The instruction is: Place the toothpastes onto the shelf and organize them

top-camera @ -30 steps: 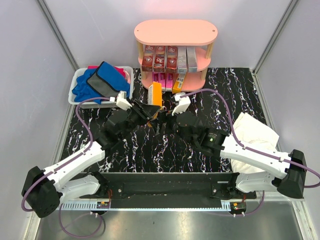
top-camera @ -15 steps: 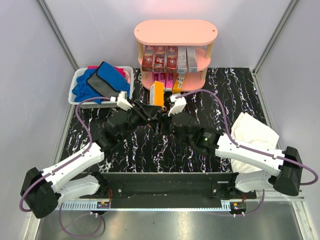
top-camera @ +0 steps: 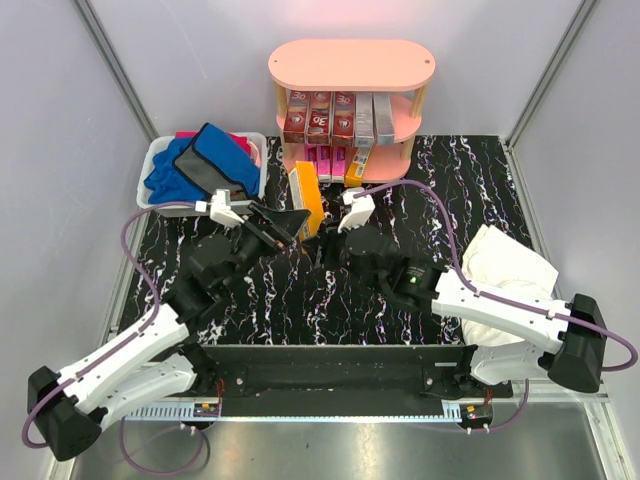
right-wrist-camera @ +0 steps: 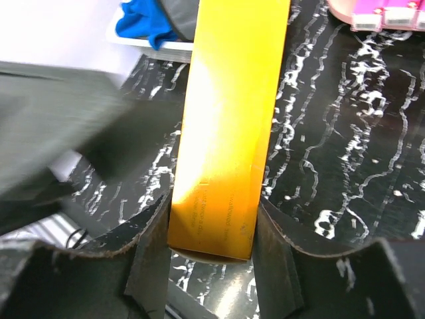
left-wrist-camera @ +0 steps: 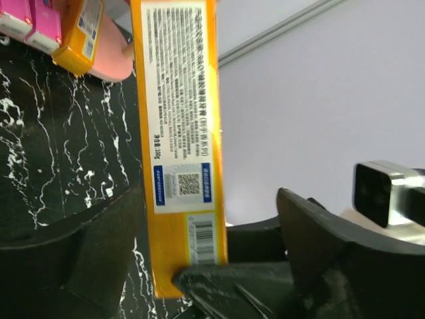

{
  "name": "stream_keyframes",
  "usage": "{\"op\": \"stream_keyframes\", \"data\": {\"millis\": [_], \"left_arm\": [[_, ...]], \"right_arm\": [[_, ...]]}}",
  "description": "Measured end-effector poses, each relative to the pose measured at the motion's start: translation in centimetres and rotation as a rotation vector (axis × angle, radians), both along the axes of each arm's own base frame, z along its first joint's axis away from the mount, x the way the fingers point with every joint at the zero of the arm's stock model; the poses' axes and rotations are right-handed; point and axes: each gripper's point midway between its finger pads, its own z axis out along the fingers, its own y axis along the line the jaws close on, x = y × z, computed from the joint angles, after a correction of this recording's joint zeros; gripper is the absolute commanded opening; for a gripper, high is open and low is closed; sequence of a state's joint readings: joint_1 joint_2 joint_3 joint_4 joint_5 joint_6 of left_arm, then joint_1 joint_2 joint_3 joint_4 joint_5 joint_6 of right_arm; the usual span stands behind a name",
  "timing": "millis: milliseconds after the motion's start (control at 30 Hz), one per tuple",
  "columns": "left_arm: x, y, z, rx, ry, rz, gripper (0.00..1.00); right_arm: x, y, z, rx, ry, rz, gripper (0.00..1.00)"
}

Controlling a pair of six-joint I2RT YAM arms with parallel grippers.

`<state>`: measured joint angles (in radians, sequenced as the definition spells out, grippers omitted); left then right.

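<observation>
Leftward and back is where the left arm has swung over the last half second, and the orange toothpaste box [top-camera: 306, 196] now leans a little more toward the bin side, standing just in front of the shelf [top-camera: 350, 62]. The left gripper [top-camera: 290, 222] has its fingers spread wide, with a clear gap on one side of the box, while the right gripper [right-wrist-camera: 212, 206] is clamped on the box's lower end. By my judgement the task is well along. The middle tier holds three dark red boxes [top-camera: 320, 115] and two silver-grey boxes [top-camera: 373, 117]. The bottom tier holds three pink boxes [top-camera: 323, 158] and at least one orange box [top-camera: 357, 160]. This box is not yet shelved. Pink shows under the cloths [top-camera: 175, 178] in the white bin [top-camera: 150, 160]; whether more boxes lie there I cannot tell.
</observation>
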<state>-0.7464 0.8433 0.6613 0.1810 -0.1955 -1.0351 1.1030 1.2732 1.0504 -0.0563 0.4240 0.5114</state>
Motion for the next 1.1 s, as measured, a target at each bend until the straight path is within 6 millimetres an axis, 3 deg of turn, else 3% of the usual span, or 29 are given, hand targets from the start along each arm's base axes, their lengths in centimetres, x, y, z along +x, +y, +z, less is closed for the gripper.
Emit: {"op": "stream_keyframes", "data": {"millis": [200, 533, 867, 1100], "left_arm": [[-0.3, 2.2, 1.0, 0.076, -0.031, 0.07, 0.99], [-0.9, 5.1, -0.4, 0.256, -0.025, 0.138, 0.99], [-1.1, 5.7, -1.1, 0.326, -0.034, 0.143, 0.99], [-1.0, 5.8, -2.1, 0.374, -0.021, 0.136, 0.99]], "right_arm": [[1.6, -1.7, -1.4, -0.016, 0.041, -0.029, 0.34], [4.7, -6.7, -5.5, 0.051, 0.194, -0.068, 0.33], [7.5, -11.0, -8.3, 0.337, 0.362, -0.059, 0.28], [9.0, -14.1, -11.5, 0.517, 0.483, -0.071, 0.27]]}}
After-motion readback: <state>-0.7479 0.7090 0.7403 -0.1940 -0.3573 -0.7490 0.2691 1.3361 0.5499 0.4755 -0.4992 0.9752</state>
